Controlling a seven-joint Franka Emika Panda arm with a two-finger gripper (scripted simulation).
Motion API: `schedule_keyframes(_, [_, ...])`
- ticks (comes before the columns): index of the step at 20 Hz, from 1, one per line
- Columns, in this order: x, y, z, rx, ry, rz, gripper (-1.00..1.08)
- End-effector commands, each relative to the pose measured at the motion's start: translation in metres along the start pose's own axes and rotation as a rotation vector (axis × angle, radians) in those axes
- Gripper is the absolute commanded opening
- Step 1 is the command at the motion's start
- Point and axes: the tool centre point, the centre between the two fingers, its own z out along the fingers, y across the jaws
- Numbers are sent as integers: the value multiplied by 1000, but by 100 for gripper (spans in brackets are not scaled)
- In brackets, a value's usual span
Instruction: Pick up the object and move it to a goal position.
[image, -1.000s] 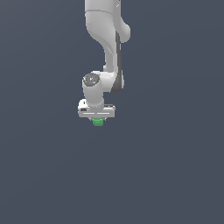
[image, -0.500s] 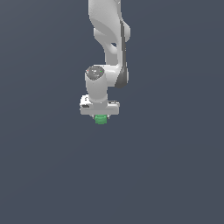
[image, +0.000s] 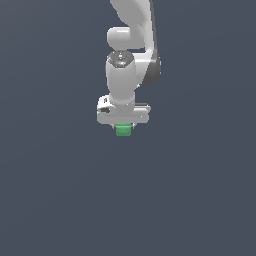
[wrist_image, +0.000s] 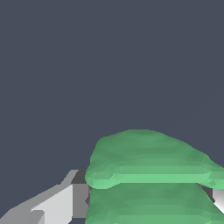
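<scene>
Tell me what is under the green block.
Nothing: below the block the exterior view shows only plain dark background, no surface or support. It hangs from the white hand. Its top is hidden by the hand, and the fingers' grip shows only partly in the wrist view.

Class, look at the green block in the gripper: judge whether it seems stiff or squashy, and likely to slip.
The green block probably is squashy: pinched in the gripper, it bulges around the fingers. Its ridged, layered faces may resist slipping.
</scene>
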Motion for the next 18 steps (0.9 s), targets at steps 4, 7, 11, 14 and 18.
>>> schedule_keyframes(4, [16, -27, -54, 0, 0, 0, -100])
schedule_keyframes(7, [25, -42, -83, 0, 0, 0, -100])
schedule_keyframes(11, [37, -61, -121, 0, 0, 0, -100])
schedule_keyframes(14, [45, -74, -147, 0, 0, 0, -100])
schedule_keyframes(18, [56, -90, -177, 0, 0, 0, -100])
